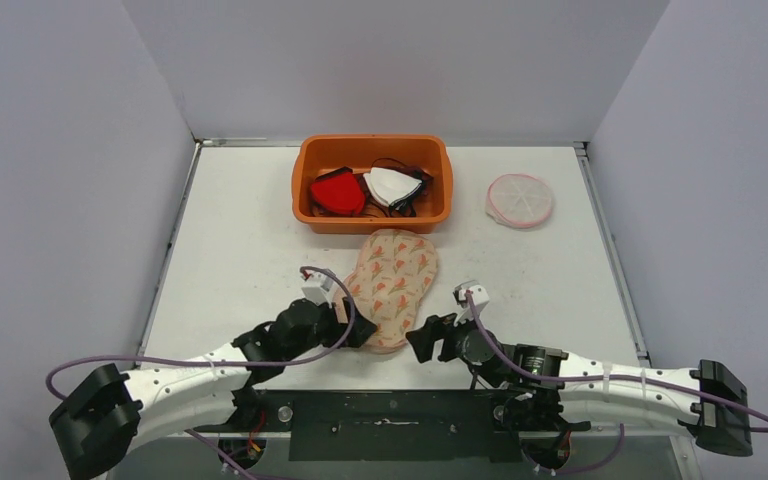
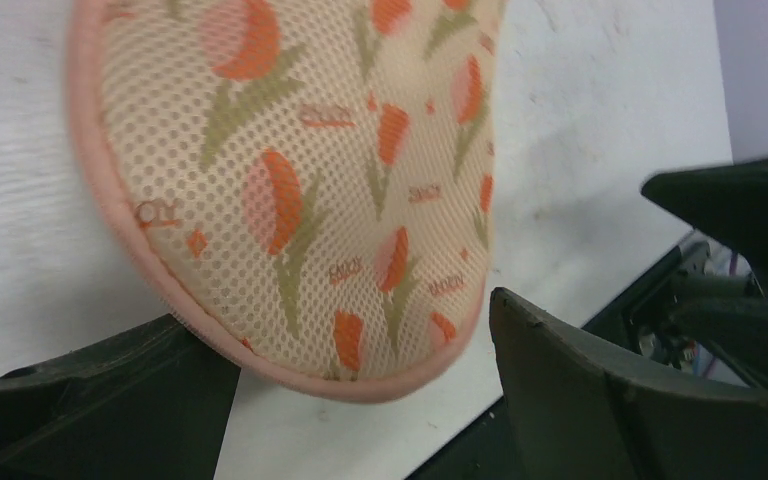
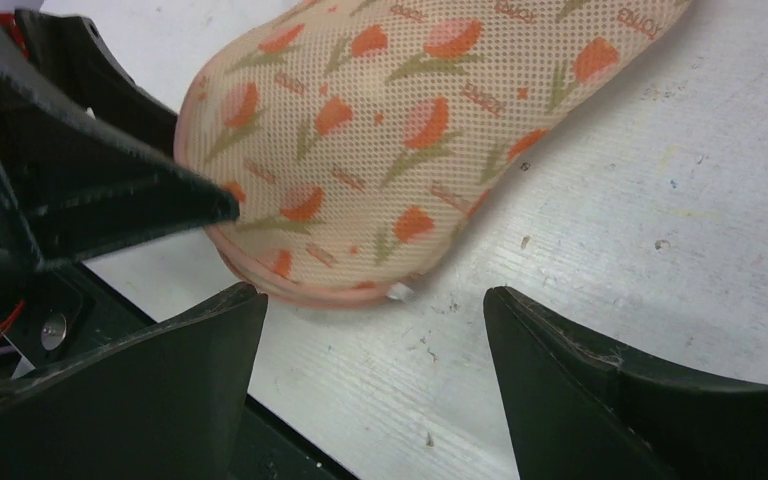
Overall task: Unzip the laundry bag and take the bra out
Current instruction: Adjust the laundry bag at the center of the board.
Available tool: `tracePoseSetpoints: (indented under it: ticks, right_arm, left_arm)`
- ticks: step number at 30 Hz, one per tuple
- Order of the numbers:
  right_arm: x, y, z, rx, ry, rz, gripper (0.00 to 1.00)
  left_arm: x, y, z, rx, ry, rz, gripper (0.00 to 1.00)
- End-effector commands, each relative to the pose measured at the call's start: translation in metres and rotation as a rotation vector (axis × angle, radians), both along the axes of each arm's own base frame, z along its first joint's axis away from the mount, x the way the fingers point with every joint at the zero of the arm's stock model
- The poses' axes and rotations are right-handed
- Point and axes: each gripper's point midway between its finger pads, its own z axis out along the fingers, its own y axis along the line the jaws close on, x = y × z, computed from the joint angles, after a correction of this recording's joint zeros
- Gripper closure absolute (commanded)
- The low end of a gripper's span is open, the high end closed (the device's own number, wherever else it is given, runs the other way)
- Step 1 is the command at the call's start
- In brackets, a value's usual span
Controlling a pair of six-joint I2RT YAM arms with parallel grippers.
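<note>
Right wrist view: laundry bag (image 3: 430, 130) zipped, my left tool (image 2: 360, 335) and right tool (image 3: 373, 298) both wide at its near end; hazard, I pinch mesh, not the pull tab (image 3: 397, 292).

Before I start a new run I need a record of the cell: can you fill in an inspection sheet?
Surface: white table, scuffed, no spills seen.
Job's things: tulip-print mesh bag lying flat mid-table; zip state cannot be told.
Clutter: orange bin behind the bag, holding a red garment and a white garment; round pouch to its right.
Grippers: left gripper open, bag's near end between its fingers; right gripper open, at the same end.
Cables: purple cables loop off both arms, clear of the bag.
Surroundings: grey walls on three sides.
</note>
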Motion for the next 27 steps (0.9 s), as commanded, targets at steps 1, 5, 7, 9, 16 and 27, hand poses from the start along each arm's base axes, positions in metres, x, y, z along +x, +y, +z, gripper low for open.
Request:
tracePoseSetpoints:
  ticks: [1, 5, 7, 9, 16, 27]
  right_arm:
    - [0.010, -0.001, 0.026, 0.053, -0.049, -0.042, 0.17]
    - [0.017, -0.009, 0.042, 0.069, -0.082, -0.093, 0.17]
    - [0.019, -0.013, 0.048, 0.065, -0.101, -0.103, 0.16]
    - [0.020, -0.015, 0.053, 0.044, -0.114, -0.102, 0.16]
    - [0.020, -0.012, 0.062, -0.065, -0.138, -0.044, 0.16]
    - [0.016, 0.037, 0.063, -0.251, -0.192, 0.132, 0.20]
  left_arm:
    - [-0.015, -0.050, 0.045, -0.124, -0.114, -0.105, 0.14]
    - [-0.031, -0.082, 0.053, -0.106, -0.138, -0.204, 0.14]
    - [-0.038, -0.095, 0.057, -0.093, -0.151, -0.250, 0.14]
    - [-0.044, -0.107, 0.065, -0.085, -0.172, -0.288, 0.14]
    - [-0.040, -0.072, 0.085, -0.014, -0.181, -0.166, 0.08]
    - [-0.025, 0.061, 0.086, -0.065, -0.124, 0.315, 0.02]
